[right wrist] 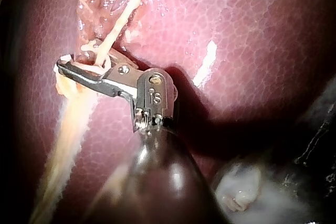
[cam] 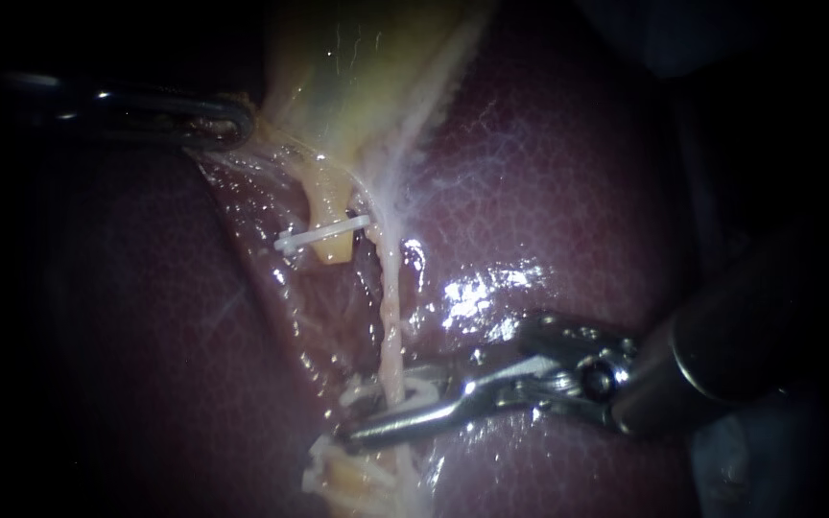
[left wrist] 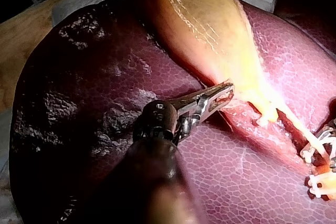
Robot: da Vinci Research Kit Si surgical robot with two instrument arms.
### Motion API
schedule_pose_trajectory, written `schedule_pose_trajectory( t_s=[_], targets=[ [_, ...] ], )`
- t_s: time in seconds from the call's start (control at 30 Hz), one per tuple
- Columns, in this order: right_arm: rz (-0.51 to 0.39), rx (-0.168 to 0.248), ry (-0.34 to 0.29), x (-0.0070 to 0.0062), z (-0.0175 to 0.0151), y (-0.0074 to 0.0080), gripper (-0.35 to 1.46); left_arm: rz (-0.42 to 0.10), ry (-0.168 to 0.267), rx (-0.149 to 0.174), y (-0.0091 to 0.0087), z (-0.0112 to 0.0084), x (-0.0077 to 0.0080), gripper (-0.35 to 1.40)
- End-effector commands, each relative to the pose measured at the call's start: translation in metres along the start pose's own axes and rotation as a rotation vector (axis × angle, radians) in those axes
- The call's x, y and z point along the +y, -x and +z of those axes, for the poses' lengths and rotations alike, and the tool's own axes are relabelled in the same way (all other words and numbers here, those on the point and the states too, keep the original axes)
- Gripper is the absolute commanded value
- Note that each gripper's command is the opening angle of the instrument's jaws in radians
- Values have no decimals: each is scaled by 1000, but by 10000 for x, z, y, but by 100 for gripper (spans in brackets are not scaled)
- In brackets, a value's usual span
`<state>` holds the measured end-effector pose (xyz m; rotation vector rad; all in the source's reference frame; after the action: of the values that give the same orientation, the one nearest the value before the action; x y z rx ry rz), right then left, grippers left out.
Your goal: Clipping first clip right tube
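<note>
Dark red liver [cam: 568, 192] carries everything, with the yellow gallbladder [cam: 357, 86] lying at its upper edge. My left instrument [cam: 232, 123] reaches the gallbladder's neck. My right instrument [cam: 383, 408] reaches the right tube [cam: 392, 317], a thin pale strand running down the liver's central groove. It looks soft, slick and easily torn, so it is best taken squarely at mid-length. The left jaws are clamped on the gallbladder's edge, and the right jaws stand slightly apart astride the tube. A white clip [cam: 323, 233] sits on the neighbouring stump [cam: 333, 251].

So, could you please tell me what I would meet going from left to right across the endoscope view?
left instrument gripping the gallbladder → white clip → thin pale tube → right instrument, its tip reaching back across that tube.
</note>
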<state>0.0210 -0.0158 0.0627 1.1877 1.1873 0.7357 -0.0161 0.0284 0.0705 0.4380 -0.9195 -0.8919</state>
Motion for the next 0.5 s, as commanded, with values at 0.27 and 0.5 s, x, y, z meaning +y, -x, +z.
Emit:
schedule_pose_trajectory(
  t_s=[0.27, 0.5],
  targets=[
    [9, 49, -62, -33, -3, -21, 49, 0, 0, 0, 0, 0, 0, -35],
    [10, 52, -67, -33, -4, -22, 46, 0, 0, 0, 0, 0, 0, -35]
  ],
)
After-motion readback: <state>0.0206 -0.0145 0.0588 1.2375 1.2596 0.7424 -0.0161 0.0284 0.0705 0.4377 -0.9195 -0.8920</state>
